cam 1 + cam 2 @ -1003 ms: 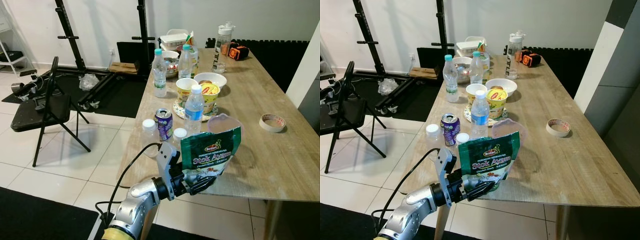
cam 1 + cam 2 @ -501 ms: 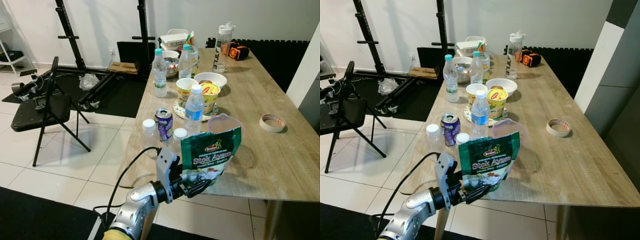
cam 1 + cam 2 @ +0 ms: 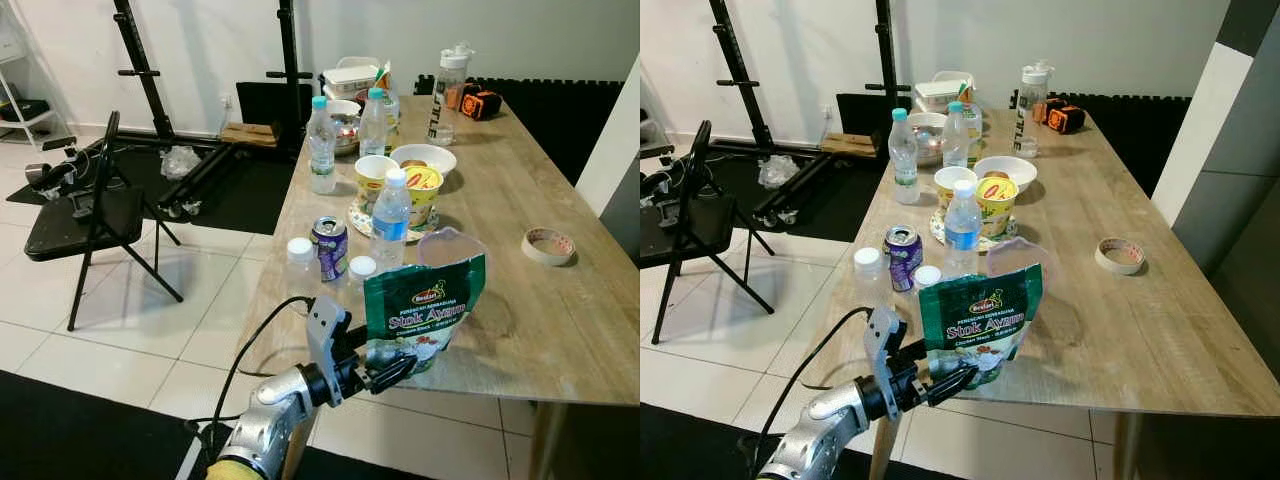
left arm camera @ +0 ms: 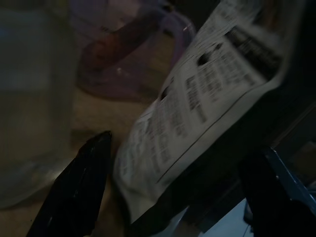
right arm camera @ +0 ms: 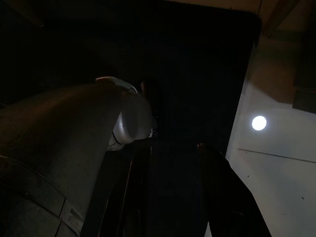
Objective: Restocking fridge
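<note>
The left gripper point(image 3: 392, 369) is at the near counter point(image 3: 560, 330) edge, its fingers spread on both sides of the green pouch point(image 3: 424, 313), which stands upright between them.

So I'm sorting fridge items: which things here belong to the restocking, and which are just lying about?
Restocking:
- green stock pouch, at the left gripper
- water bottles
- purple can

Lying about:
- tape roll
- folding chair
</note>
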Controlling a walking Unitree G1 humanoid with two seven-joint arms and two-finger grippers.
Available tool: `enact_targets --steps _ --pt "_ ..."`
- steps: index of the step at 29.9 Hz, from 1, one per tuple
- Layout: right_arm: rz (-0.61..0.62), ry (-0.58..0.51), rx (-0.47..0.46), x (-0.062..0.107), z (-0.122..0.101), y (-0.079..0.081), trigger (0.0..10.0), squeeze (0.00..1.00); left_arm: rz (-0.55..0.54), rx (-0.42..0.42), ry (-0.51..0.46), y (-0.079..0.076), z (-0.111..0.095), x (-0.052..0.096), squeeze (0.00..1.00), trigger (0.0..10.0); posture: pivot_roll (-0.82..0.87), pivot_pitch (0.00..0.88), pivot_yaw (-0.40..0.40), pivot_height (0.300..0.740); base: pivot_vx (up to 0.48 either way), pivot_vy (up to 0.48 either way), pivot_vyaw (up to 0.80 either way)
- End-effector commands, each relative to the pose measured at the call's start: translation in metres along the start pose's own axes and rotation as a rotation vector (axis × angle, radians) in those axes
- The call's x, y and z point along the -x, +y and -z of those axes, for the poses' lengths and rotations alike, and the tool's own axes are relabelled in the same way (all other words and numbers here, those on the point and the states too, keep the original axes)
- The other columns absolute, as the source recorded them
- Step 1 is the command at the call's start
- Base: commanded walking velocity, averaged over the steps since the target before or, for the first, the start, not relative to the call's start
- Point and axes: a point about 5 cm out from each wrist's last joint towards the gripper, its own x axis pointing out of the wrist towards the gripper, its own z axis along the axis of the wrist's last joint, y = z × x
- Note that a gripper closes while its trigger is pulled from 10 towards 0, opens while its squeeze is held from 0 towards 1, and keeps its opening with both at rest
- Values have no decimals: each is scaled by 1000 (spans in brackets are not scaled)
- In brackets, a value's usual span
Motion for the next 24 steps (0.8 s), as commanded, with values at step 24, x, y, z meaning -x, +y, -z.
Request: enact_targets --steps 24 --pt "0 -12 -30 1 2 0 10000 0 52 15 -3 -5 5 -8 0 10000 -108 59 16 740 0 0 0"
